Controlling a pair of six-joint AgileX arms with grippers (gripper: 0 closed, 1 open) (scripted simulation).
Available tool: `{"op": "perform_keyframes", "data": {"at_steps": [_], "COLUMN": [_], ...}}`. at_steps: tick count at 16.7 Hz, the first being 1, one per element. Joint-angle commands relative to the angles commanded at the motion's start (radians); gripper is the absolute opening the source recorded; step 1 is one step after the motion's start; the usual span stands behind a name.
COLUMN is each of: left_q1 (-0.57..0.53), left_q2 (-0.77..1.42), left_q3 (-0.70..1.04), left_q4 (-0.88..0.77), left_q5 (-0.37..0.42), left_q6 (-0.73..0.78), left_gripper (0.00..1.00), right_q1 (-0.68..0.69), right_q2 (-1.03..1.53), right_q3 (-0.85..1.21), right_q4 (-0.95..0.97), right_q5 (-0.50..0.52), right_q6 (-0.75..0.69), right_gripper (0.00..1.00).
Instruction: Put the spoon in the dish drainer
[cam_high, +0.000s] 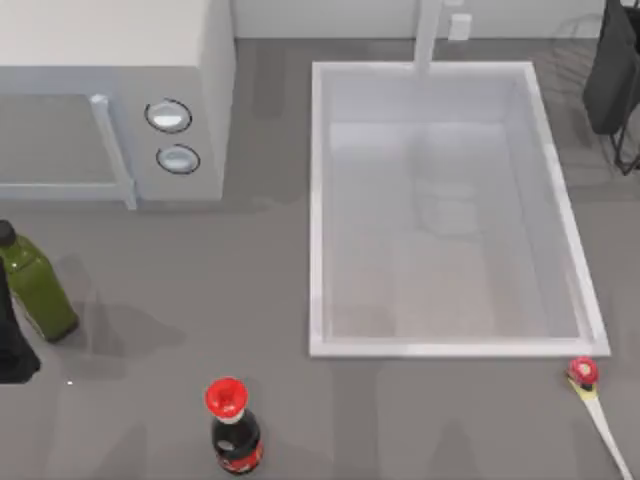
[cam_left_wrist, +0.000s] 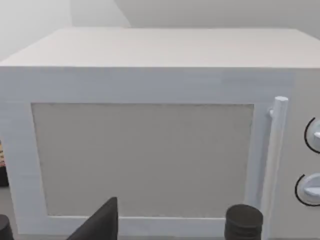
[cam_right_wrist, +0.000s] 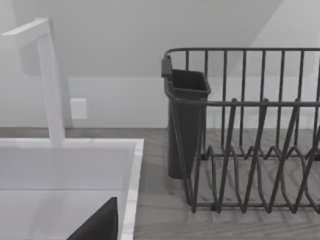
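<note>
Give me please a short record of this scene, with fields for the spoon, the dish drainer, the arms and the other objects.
spoon: lying on the table at the top view's lower right, red end near the sink's corner, not held
dish drainer: upper right, empty wire rack with a dark cup on its side
sink: white basin, centre right
left arm: parked at the left edge
other objects: microwave, green bottle, red-capped dark bottle

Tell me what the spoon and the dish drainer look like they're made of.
Spoon: probably plastic, judging by the flat cream-white handle and solid red round end with no metallic shine. Dish drainer: thin dark wires, likely coated metal, with a matte finish. Its dark grey cup has smooth solid walls, likely plastic. Being rendered, these are guesses.
</note>
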Motion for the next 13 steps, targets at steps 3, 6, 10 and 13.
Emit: {"op": "perform_keyframes", "data": {"at_steps": [3, 6, 10, 13], "left_q1": [0.000, 0.000, 0.000, 0.000], "left_q2": [0.000, 0.000, 0.000, 0.000], "left_q3": [0.000, 0.000, 0.000, 0.000], "left_q4": [0.000, 0.000, 0.000, 0.000], "left_q5": [0.000, 0.000, 0.000, 0.000], "left_q6": [0.000, 0.000, 0.000, 0.000], "left_gripper": [1.00, 1.00, 1.00, 1.00], "right_q1": [0.005, 0.042, 0.129, 0.204], "right_q2": [0.013, 0.110, 0.384, 0.690], "right_q3": [0.012, 0.098, 0.292, 0.458], "right_q4": [-0.012, -0.101, -0.336, -0.554], "right_q5": [0.001, 0.001, -0.001, -0.005], "right_q6": [0.002, 0.021, 0.069, 0.114], "right_gripper": [1.00, 1.00, 1.00, 1.00]}}
